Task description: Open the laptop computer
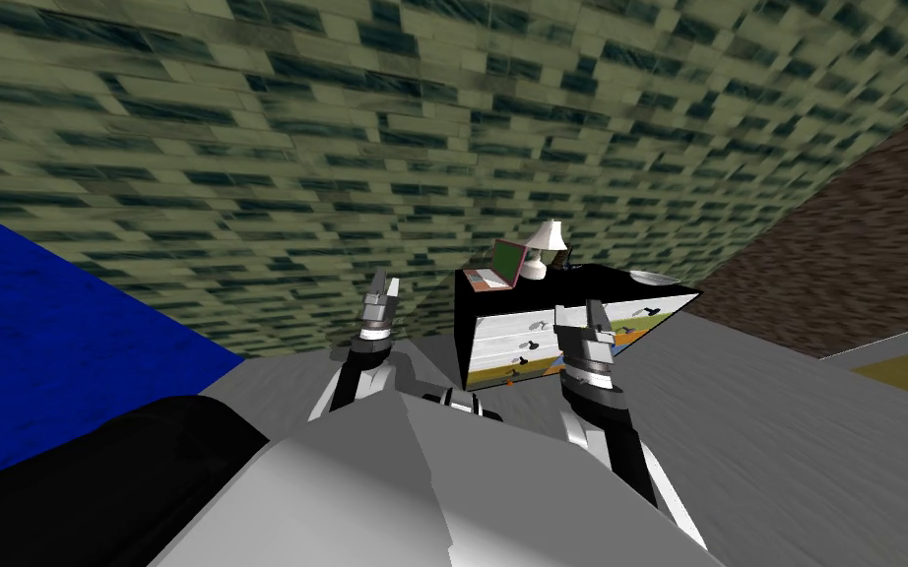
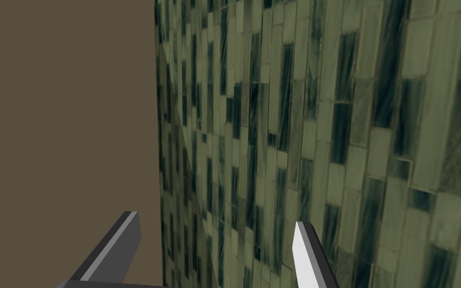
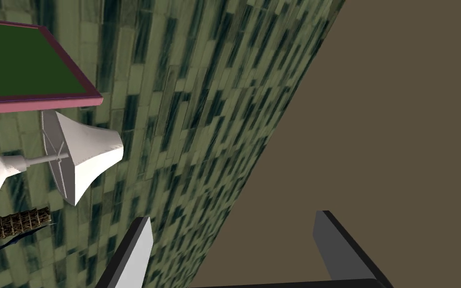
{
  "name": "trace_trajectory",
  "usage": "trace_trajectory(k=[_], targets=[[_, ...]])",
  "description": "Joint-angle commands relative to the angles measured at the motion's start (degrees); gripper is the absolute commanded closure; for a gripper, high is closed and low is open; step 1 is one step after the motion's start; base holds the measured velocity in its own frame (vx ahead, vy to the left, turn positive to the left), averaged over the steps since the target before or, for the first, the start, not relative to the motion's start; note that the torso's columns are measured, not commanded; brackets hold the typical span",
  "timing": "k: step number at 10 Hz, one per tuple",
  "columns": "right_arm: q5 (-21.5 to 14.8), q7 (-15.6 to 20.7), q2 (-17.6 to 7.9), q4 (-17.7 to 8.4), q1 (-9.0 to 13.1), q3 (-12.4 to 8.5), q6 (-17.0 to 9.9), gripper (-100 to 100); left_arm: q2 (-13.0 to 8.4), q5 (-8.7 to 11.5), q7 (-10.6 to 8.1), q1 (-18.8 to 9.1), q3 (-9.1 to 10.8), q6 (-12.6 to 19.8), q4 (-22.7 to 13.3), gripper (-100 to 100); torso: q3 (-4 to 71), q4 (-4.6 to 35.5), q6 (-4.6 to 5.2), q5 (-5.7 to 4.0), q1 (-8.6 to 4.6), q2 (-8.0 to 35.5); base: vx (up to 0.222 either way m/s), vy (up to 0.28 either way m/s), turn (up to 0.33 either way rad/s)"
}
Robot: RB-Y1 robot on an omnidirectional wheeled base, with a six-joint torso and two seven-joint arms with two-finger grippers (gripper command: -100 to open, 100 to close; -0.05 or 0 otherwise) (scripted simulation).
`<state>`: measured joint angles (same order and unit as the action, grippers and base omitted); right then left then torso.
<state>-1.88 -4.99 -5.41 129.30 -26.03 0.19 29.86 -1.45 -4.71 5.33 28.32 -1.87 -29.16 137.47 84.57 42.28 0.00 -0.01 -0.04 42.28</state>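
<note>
Pink-framed laptop (image 1: 501, 268) stands open on boxy dresser (image 1: 501, 337); white flared lamp (image 1: 546, 237) beside.

On the black-topped chest of drawers (image 1: 497, 340), the pink-framed, green-screened laptop (image 1: 501, 266) stands at the left end, the white shaded lamp (image 1: 545, 246) just right of it, and a shallow grey dish (image 1: 651, 279) at the right end. The right tool (image 1: 580, 317) is before the chest's drawer fronts, the left tool (image 1: 383, 288) off its left side.

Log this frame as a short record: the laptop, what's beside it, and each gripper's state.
laptop: on the black-topped cabinet, lid raised, green screen showing
beside it: white lamp
left gripper: open, holding nothing
right gripper: open, holding nothing, not at the laptop
</note>
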Motion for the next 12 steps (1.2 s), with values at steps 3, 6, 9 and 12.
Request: trace_trajectory(k=[3, 6, 9, 12], targets=[[-5.0, 1.4, -7.4, -2.1, 0.1, -1.5, 0.5, -100, 0.0, 0.0, 0.00, 0.0, 0.00, 0.0, 0.0, 0, 0.0, 0.0, 0.01, 0.03, 0.05, 0.0, 0.020, 0.101, 0.055], [-10.2, 3.0, -12.8, -4.4, 0.2, -2.9, 1.2, -100, 0.0, 0.0, 0.00, 0.0, -0.01, 0.0, 0.0, 0, 0.0, 0.0, 0.00, 0.05, 0.15, 0.0, 0.025, 0.140, 0.090], [-14.3, 4.2, -17.2, -6.1, 0.3, -4.1, 1.7, -100, 0.0, 0.0, 0.00, 0.0, 0.00, 0.0, 0.0, 0, 0.0, 0.0, 0.00, -0.01, -0.03, 0.0, 0.023, 0.134, 0.070], [-18.7, 5.4, -21.5, -8.0, 0.4, -5.4, 2.1, -100, 0.0, 0.0, 0.00, 0.0, 0.00, 0.0, 0.0, 0, 0.0, 0.0, 0.02, 0.00, -0.06, 0.0, 0.040, 0.136, 0.064]])
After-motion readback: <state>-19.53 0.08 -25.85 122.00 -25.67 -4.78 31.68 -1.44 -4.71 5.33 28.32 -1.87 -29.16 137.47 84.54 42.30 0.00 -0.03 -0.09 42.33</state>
